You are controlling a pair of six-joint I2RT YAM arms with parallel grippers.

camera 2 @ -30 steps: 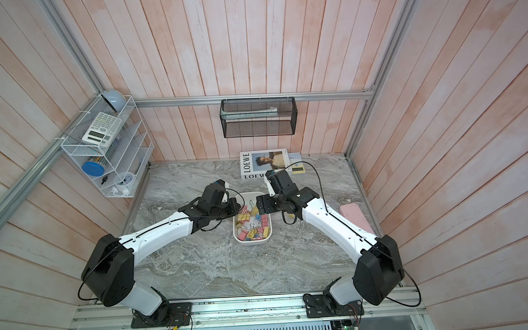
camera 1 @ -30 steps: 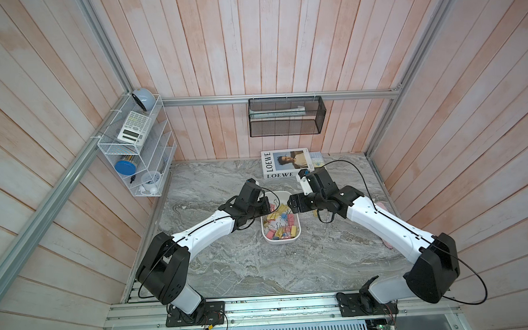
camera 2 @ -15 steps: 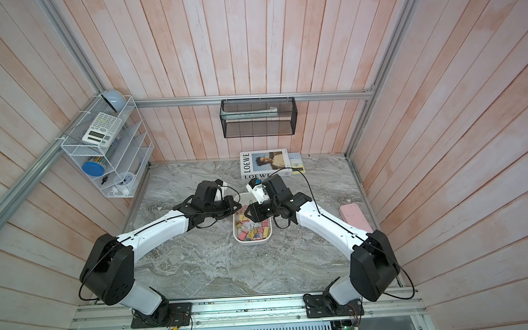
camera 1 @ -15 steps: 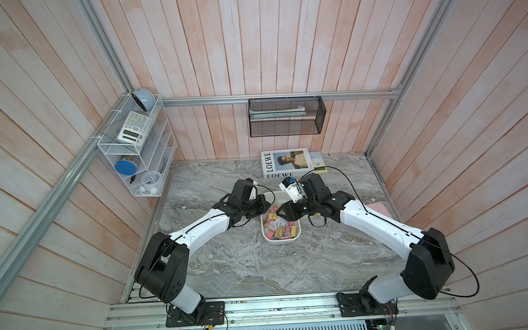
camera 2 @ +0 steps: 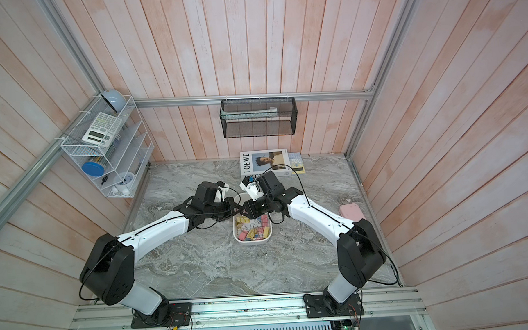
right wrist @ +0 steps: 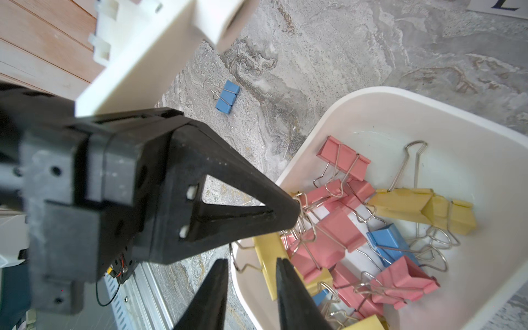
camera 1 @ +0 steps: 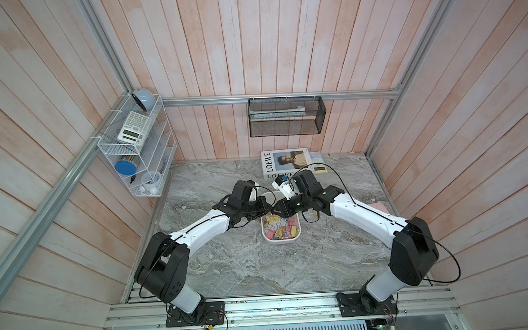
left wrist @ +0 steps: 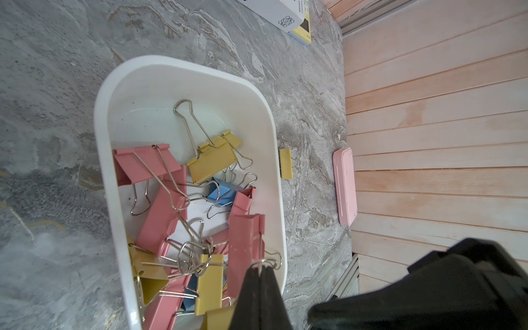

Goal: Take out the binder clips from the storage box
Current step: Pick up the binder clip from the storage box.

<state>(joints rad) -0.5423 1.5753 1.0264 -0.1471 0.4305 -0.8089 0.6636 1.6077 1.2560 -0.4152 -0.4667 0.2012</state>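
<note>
The white storage box (camera 1: 282, 243) (camera 2: 252, 244) stands mid-table with several pink, yellow and blue binder clips (camera 1: 281, 230) (camera 2: 253, 229) tangled inside. My left gripper (left wrist: 261, 265) (camera 1: 268, 208) is shut on the wire handle of a yellow binder clip (left wrist: 245, 243), held up above the box. Its black finger (right wrist: 243, 205) also shows in the right wrist view. My right gripper (right wrist: 251, 261) (camera 1: 278, 212) stands open with a narrow gap, above the box, its fingers either side of the held yellow clip's free handle. One yellow clip (left wrist: 286, 163) and one blue clip (right wrist: 227, 97) lie on the table outside the box.
A flat pink case (camera 1: 379, 205) (left wrist: 345, 185) lies by the right wall. A LOEWE book (camera 1: 283, 162) and a small pad (camera 1: 318, 167) lie at the back. A black mesh basket (camera 1: 286, 116) and a white wire rack (camera 1: 135, 152) hang on the walls.
My right gripper has swung left over the box toward the left gripper and its jaws have narrowed. The left gripper stays shut and has shifted only slightly.
</note>
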